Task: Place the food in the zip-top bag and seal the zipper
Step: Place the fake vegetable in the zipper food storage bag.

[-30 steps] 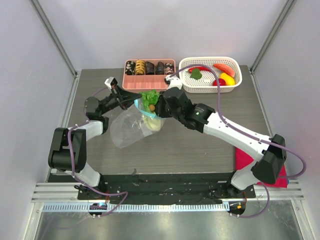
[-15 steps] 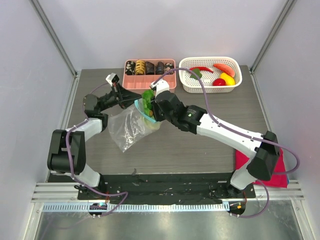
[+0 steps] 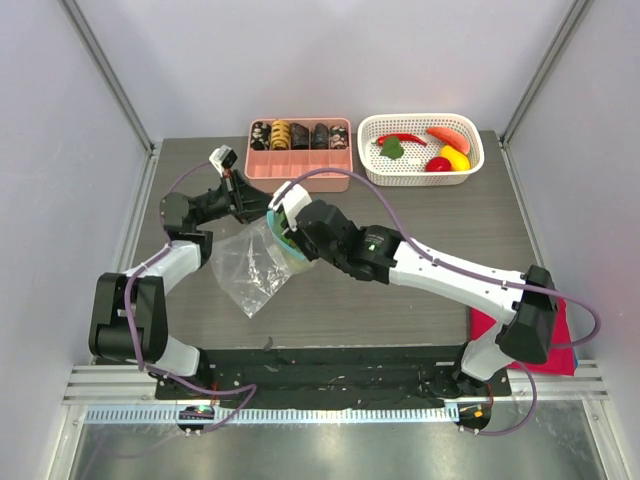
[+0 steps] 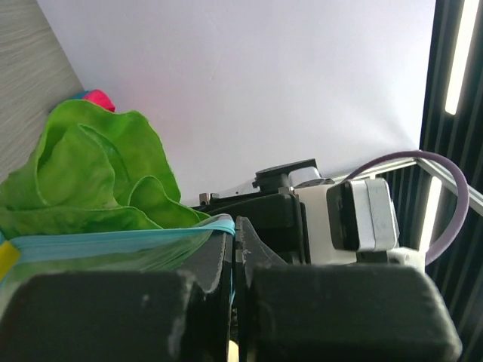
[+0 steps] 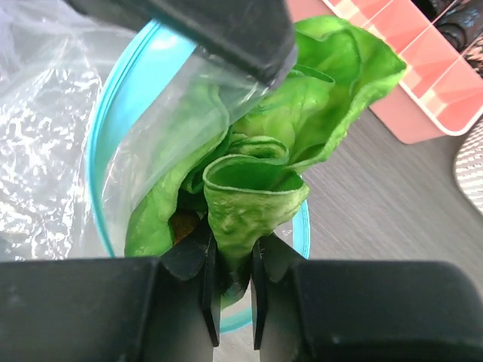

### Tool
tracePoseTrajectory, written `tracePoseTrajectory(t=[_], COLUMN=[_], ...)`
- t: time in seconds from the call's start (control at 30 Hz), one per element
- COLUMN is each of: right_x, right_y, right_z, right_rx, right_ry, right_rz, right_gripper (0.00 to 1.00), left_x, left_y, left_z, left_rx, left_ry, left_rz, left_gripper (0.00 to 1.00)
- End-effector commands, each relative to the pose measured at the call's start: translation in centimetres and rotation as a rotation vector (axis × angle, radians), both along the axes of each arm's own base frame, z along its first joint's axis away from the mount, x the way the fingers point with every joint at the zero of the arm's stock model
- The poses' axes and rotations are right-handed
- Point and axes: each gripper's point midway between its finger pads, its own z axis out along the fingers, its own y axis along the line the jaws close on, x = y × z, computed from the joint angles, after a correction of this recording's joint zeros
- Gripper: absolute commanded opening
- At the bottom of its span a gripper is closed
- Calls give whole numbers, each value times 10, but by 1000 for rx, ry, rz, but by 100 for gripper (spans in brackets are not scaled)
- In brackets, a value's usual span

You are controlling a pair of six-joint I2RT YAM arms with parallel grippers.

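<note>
My left gripper [image 3: 244, 201] [image 4: 235, 245] is shut on the light-blue zipper [image 4: 113, 243] at the rim of the clear zip-top bag [image 3: 254, 268], holding its mouth up. The zipper rim [image 5: 112, 105] forms an open loop. The green lettuce [image 5: 264, 162] [image 4: 83, 170] sits partly inside that mouth. My right gripper [image 3: 287, 232] [image 5: 230, 264] is shut on the lettuce's stem end. More food lies in the white basket [image 3: 470, 170]: a red chili [image 3: 400, 138], a tomato [image 3: 438, 164], and yellow [image 3: 456, 158] and orange [image 3: 445, 137] pieces.
A pink compartment tray [image 3: 300, 172] [image 5: 423, 90] with dark rolls stands just behind the bag, next to the basket. A red cloth [image 3: 565, 350] lies at the right edge by the right arm's base. Grey walls enclose the table.
My right gripper has carried the lettuce left and down into the bag's mouth. The left gripper and bag have shifted slightly left, and the bag hangs lower.
</note>
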Motion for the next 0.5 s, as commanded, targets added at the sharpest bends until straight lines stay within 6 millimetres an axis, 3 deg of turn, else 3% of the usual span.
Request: tracePoseTrajectory(t=[0.0, 0.2, 0.47], right_x=[-20, -21, -27], right_y=[-17, -20, -18], right_z=[-60, -97, -97], right_rx=[-267, -449, -518], right_ry=[16, -49, -118], right_rz=[109, 217, 347], right_gripper=[1, 1, 1], left_x=[-21, -27, -28], left_y=[5, 5, 5], left_z=[49, 50, 37], left_rx=[-88, -90, -91], left_ry=[-304, -301, -244], left_rz=[62, 50, 38], left_gripper=[0, 0, 0])
